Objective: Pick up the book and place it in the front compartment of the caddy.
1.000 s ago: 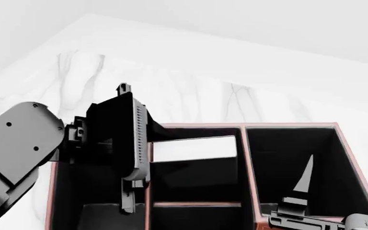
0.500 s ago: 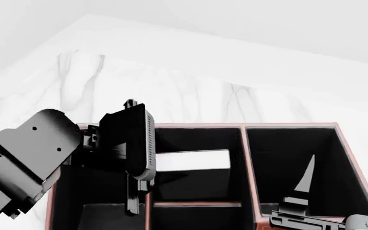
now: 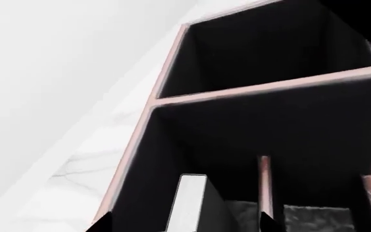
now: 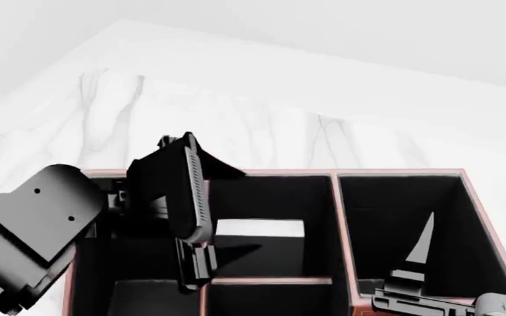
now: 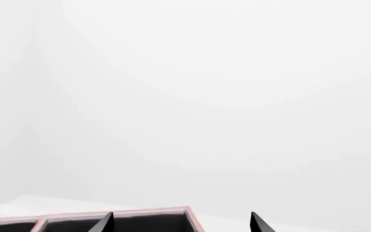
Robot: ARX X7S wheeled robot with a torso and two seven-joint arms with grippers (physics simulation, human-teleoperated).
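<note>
Hanging over the caddy (image 4: 341, 176), the left gripper (image 4: 192, 276) has its fingers spread apart and clear of the book (image 4: 259, 228), which stands inside a middle compartment (white page edges up). Right gripper (image 4: 477, 253) fingers stand wide, holding nothing; its lower body is cut off

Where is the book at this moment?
In the head view the book stands down inside the caddy, in its middle cell, just right of the left gripper, white page edges up.
</note>
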